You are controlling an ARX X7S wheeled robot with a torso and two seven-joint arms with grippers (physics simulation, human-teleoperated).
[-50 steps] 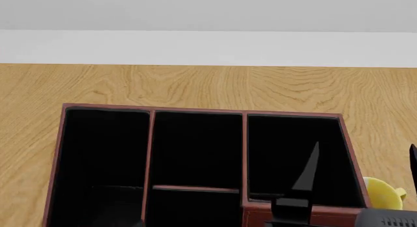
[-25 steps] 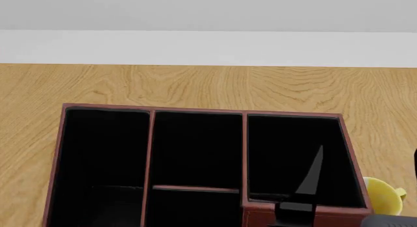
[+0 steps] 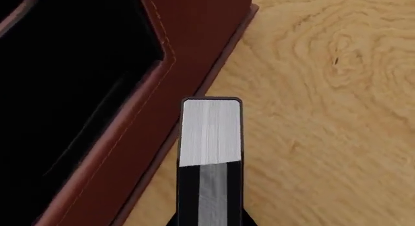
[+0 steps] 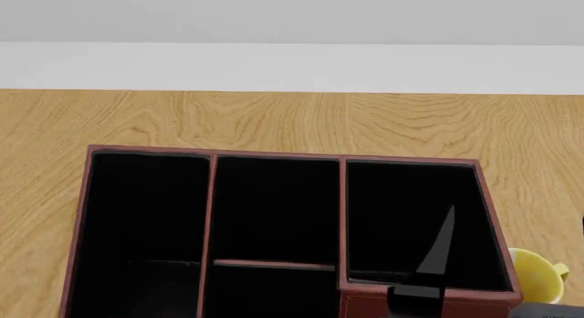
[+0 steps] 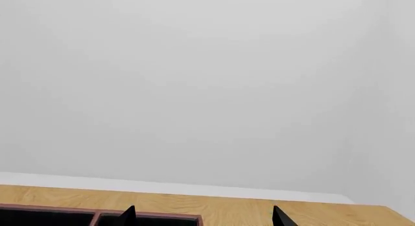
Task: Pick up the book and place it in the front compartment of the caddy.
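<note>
I see the caddy (image 4: 273,157) with black compartments showing nothing inside; my left hand (image 3: 209,206) clamps the book (image 3: 210,131) just outside its wall, right hand (image 5: 202,217) spread, holding nothing

Light oak-grain tabletop (image 4: 273,120) fills near & mid scene, swirly grain w/ a knot visible in left wrist view. Far edge meets plain pale-grey wall (image 5: 194,90); white strip (image 4: 292,66) runs along wall base. Even, flat light, no hard shadows.
</note>
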